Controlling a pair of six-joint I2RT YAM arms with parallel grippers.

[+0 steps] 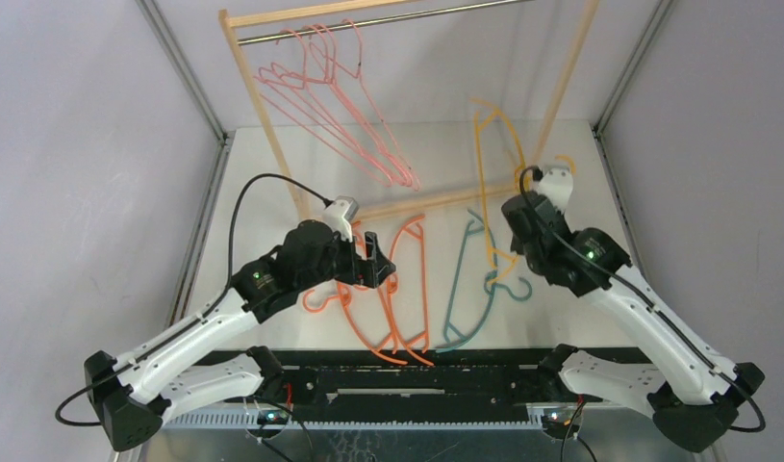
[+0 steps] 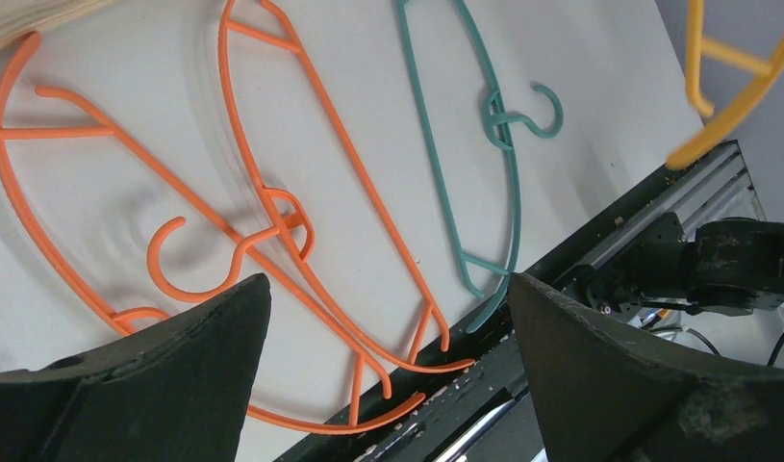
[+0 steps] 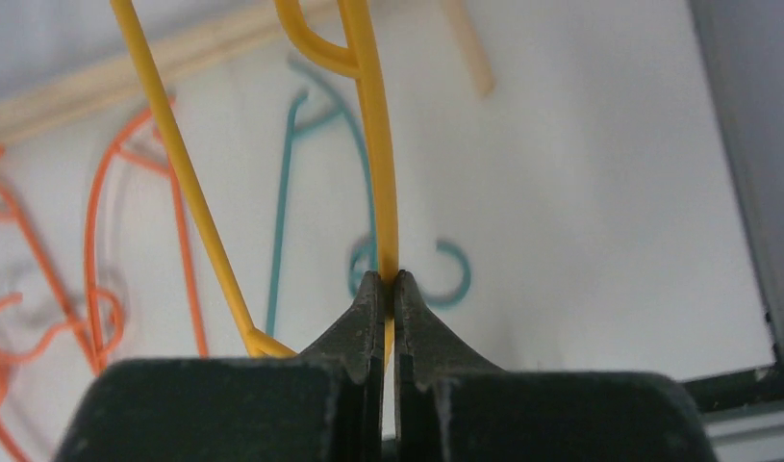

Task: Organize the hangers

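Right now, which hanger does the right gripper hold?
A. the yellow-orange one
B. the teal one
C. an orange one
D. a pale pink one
A: in the right wrist view the right gripper is pinched shut on a thin bar of the yellow-orange hanger, while the teal hanger lies loose on the table.
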